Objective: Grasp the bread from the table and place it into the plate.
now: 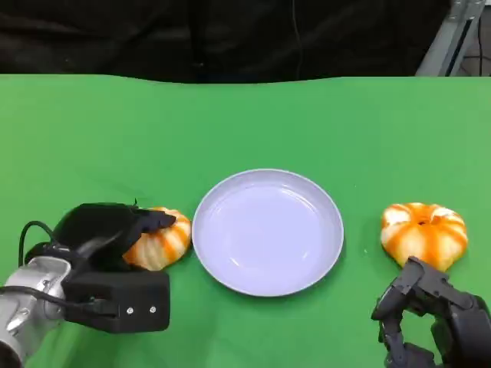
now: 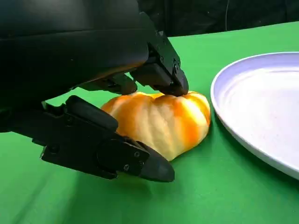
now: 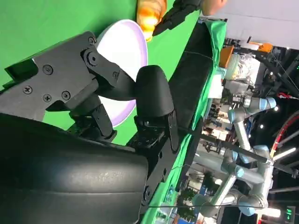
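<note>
Bread at the left hand, plate bare at mid-bench.

The left hand (image 1: 115,230) was seen open around the bread (image 1: 161,239), fingers (image 2: 161,74) laid over its top, the loaf resting on the green bench (image 1: 245,123) just beside the plate (image 1: 330,230). A second bread (image 1: 423,234) lay toward the right edge, near the right hand (image 1: 430,314), which held nothing, fingers shut.

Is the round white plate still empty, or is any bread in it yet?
Empty. The round white plate shows only bare surface; one orange-striped bread lies on the green cloth beside it under the left hand, another at its other side.
</note>
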